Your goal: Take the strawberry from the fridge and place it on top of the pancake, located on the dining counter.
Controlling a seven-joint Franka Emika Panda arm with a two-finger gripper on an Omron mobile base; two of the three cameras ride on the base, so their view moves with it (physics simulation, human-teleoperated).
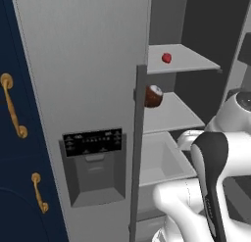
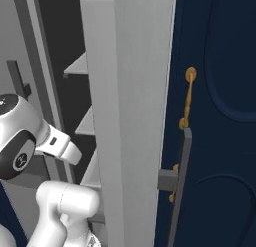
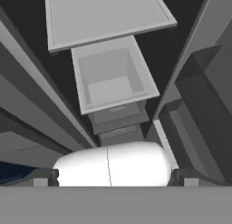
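Jaws stand fully open, holding nothing. Strawberry point(image 1: 166, 58) sits on the fridge point(image 1: 88, 64) upper shelf; judged light, soft, bruisable. Pinch gently across its middle.

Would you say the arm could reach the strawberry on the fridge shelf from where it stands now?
Probably yes. The fridge compartment stands open, and the strawberry sits alone near the front of the upper shelf, with nothing before it. The brown ball lies a shelf lower. The arm would have to rise.
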